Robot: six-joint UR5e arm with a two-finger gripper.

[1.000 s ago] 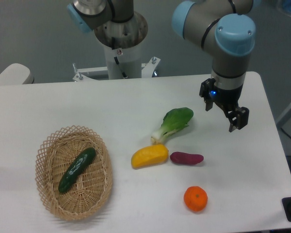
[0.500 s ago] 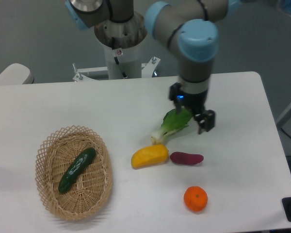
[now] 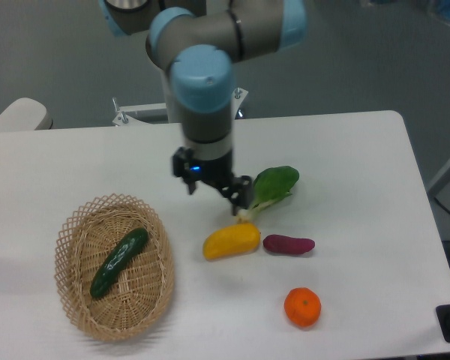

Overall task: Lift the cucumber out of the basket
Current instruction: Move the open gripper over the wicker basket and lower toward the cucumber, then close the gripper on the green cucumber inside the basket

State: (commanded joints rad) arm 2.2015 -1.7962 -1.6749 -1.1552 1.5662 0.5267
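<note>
The dark green cucumber [image 3: 118,261] lies slantwise inside the tan wicker basket [image 3: 154,300] at the table's front left. My gripper [image 3: 216,191] hangs above the table middle, to the right of the basket and well apart from the cucumber. Its two dark fingers stand spread with nothing between them, so it is open. One finger [image 3: 242,193] sits just left of the bok choy.
A leafy bok choy [image 3: 273,187] lies right of the gripper. Below it are a yellow fruit [image 3: 231,241] and a purple sweet potato [image 3: 288,244]. An orange [image 3: 302,307] sits near the front edge. The arm's base [image 3: 189,90] stands at the back.
The arm has swept leftward across the table, from the right side past the bok choy to the middle. The gripper stayed open. The objects have not moved.
</note>
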